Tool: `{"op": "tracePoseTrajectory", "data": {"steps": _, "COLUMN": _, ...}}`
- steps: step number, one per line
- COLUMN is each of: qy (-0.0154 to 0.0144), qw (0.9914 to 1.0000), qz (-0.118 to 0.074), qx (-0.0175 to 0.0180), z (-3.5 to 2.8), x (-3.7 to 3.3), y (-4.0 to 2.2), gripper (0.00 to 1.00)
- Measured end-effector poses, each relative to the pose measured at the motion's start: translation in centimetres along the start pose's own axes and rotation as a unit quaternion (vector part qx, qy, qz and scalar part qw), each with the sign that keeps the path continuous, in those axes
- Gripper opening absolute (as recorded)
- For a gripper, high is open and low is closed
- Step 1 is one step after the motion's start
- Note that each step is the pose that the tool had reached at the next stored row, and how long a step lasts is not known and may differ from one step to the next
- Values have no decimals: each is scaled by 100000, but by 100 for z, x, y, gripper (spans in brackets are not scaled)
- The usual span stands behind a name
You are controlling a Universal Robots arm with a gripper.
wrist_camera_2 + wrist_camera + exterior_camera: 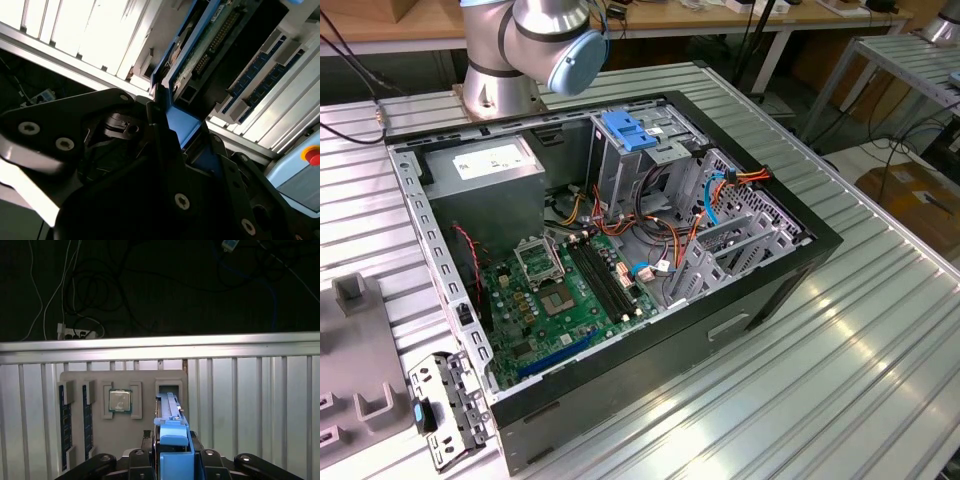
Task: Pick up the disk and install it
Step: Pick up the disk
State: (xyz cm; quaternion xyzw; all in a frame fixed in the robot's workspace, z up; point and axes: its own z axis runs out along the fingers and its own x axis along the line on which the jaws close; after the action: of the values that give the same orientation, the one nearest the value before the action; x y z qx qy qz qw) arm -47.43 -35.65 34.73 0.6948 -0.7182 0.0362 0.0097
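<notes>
The disk [169,407] stands on edge, its blue carrier [173,440] towards the camera, with its far end at a slot of the grey holder tray [145,377]. My gripper [172,452] is shut on the carrier, a black finger [143,456] pressed to each side. In the second wrist view the gripper [181,131] clamps the blue frame, and beyond it the disk [202,45] shows its green circuit board. I cannot tell whether the disk is lifted out of its slot.
The tray also holds a processor chip [120,401] and memory sticks [63,425]. In the exterior view the open computer case [790,270] lies on the ribbed metal table, with a drive cage and blue latch [630,130], a power-supply box [485,165] and the arm's base [510,50].
</notes>
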Motion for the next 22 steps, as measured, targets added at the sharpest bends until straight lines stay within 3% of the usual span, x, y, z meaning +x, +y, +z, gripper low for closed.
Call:
{"op": "tracePoseTrajectory", "data": {"steps": 11, "qy": 265, "qw": 100000, "qz": 1, "qx": 49, "z": -57, "x": 3, "y": -13, "gripper": 37}}
{"op": "tracePoseTrajectory", "data": {"steps": 16, "qy": 272, "qw": 100000, "qz": -9, "qx": 40, "z": -66, "x": 3, "y": -47, "gripper": 37}}
{"op": "tracePoseTrajectory", "data": {"steps": 22, "qy": 269, "qw": 100000, "qz": -10, "qx": 83, "z": -169, "x": 8, "y": -81, "gripper": 37}}
